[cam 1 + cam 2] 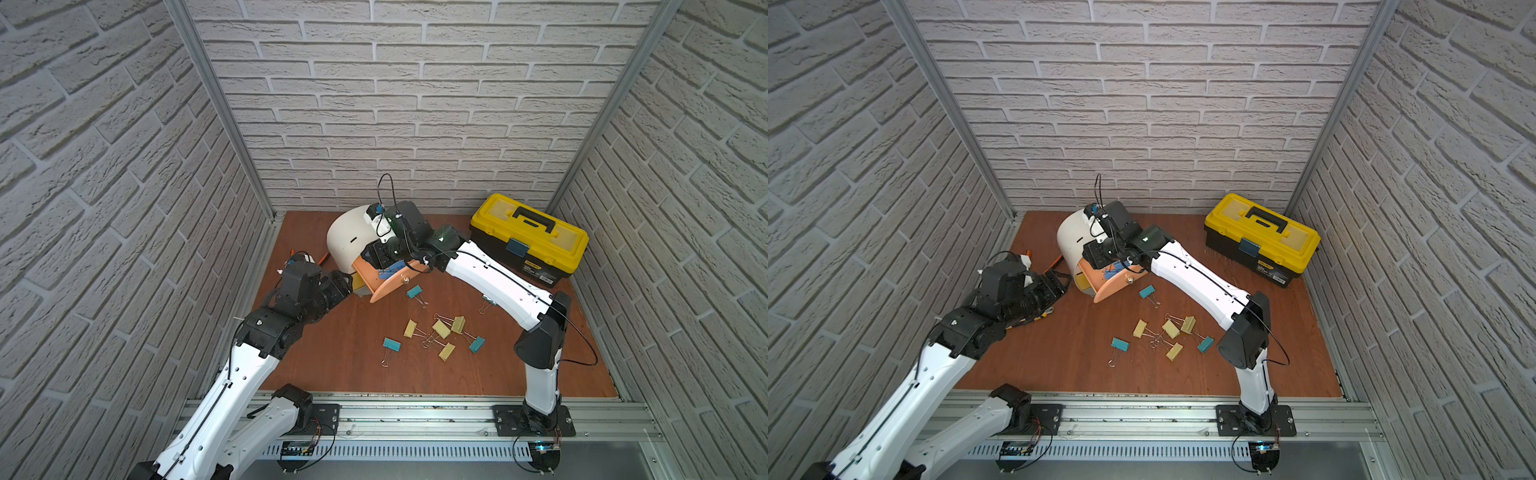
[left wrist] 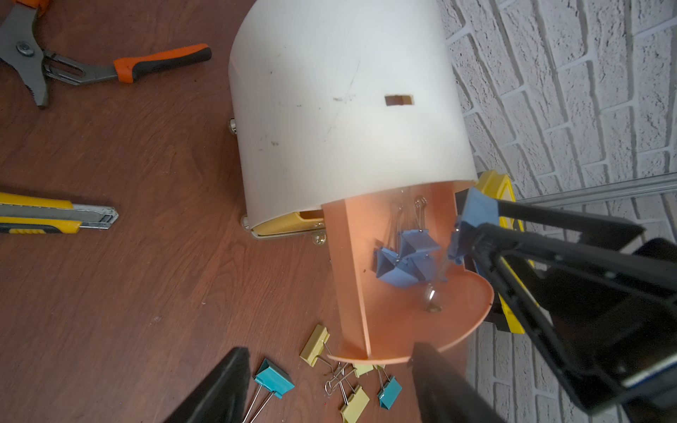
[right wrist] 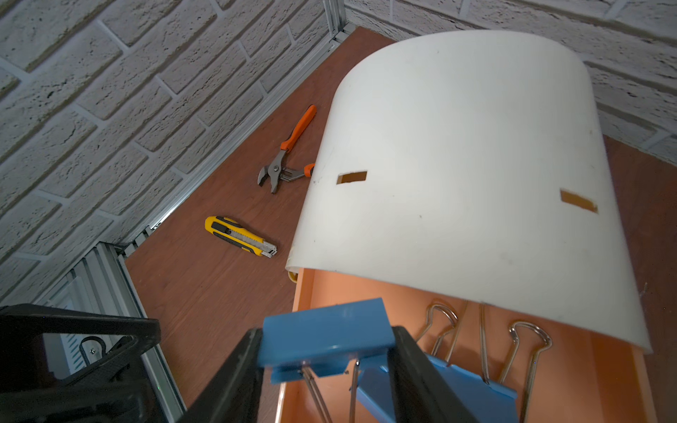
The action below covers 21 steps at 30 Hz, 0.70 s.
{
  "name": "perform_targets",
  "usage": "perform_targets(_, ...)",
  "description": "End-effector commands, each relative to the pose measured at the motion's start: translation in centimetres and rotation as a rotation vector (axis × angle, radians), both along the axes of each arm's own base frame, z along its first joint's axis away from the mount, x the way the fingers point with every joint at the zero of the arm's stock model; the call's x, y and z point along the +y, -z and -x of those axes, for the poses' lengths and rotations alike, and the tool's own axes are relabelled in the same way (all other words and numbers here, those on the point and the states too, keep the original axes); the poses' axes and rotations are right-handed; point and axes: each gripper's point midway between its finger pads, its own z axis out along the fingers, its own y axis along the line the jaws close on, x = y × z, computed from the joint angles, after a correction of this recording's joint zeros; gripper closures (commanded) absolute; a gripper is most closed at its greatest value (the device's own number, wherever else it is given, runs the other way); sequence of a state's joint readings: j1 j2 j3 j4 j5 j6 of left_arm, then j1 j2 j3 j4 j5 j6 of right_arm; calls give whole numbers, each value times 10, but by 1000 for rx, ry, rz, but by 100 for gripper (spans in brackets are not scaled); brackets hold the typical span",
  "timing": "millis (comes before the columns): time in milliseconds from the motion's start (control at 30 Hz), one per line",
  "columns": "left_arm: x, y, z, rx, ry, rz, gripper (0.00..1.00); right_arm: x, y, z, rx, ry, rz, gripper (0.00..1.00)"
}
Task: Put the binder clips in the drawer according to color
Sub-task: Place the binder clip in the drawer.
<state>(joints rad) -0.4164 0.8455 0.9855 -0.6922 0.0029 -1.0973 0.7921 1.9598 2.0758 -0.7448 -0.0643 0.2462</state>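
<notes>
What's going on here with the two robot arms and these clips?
The right gripper has its jaws shut on a blue binder clip, poised over the pulled-out peach drawer, where other blue clips already lie. Teal and yellow clips are scattered on the table, unsorted. The left gripper hovers open beside the white cabinet, holding nothing.

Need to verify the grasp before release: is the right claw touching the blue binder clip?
Touching. The right wrist view shows the blue binder clip pinched between both fingers of the right claw, no gap either side, above the peach drawer.
</notes>
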Motion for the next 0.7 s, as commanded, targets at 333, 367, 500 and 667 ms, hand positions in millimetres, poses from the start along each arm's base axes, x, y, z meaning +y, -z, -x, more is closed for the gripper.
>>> perform_targets(333, -4, 2, -9, 0, 1, 8, 26, -9, -29, -2, -93, 15, -17, 37)
perform_targets(367, -4, 1, -10, 0, 2, 9, 26, -9, -32, -2, -97, 17, -20, 36)
perform_targets(500, -5, 1, -11, 1, 2, 6, 26, -12, -38, -4, -108, 26, -31, 33)
perform_targets(667, -7, -3, -15, -1, 8, 1, 26, -21, -55, -4, -126, 46, -56, 33)
